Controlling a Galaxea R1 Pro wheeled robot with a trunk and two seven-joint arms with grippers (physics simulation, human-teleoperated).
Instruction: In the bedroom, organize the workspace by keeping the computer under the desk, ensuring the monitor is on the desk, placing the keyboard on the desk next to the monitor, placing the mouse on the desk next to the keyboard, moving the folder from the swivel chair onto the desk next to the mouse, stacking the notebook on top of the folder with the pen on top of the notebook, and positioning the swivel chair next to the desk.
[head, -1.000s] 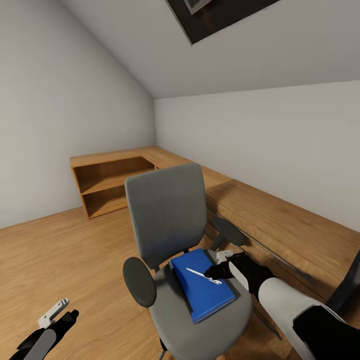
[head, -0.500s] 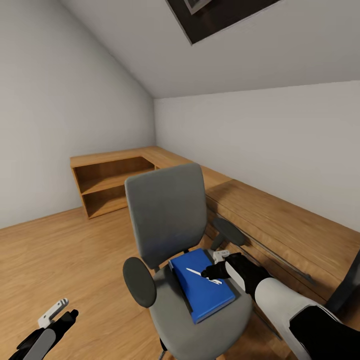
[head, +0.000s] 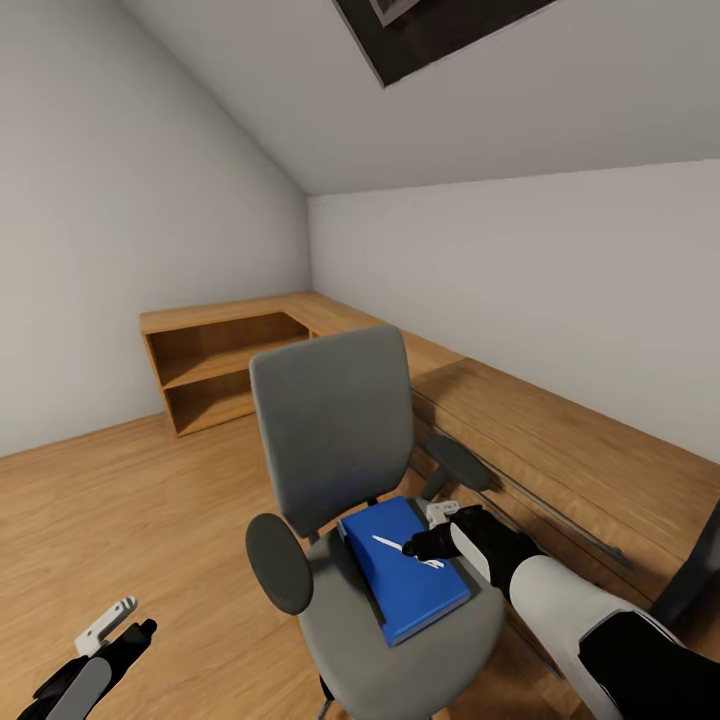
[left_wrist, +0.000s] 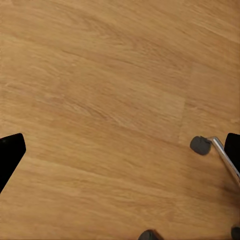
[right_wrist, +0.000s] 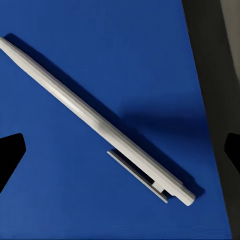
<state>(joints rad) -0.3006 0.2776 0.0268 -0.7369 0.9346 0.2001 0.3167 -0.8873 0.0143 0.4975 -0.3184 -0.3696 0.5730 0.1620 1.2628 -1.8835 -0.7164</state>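
Change: over the last second my right gripper (head: 415, 546) has slid a little left across the folder (head: 405, 575), from the pen's clip end toward its middle; in the last half second nothing has moved.
Meaning: I judge the approach is finished and I am lined up to close on the pen (head: 392, 544) first, before the folder can go to the desk.
Right gripper: spread wide, its two fingertips (right_wrist: 11, 152) just entering at opposite edges of the right wrist view, nothing between them yet; the pen (right_wrist: 95, 120) lies diagonally across the gap on the folder (right_wrist: 100, 55).
Left gripper: my left gripper (head: 125, 630) hangs low at the near left over bare wooden floor (left_wrist: 110, 100), parted and holding nothing.
Folder and pen: the folder lies flat on the seat of the swivel chair (head: 335, 430), the pen resting on top of it.
Chair: it stands just left of a long wooden counter (head: 560, 440) along the right wall.
Hard to make out: whether my fingertips touch the folder; a dark upright shape (head: 695, 570) at the far right edge is cut off, so I cannot name it.
Chair base: one chrome leg and castor (left_wrist: 202, 145) show in the left wrist view.
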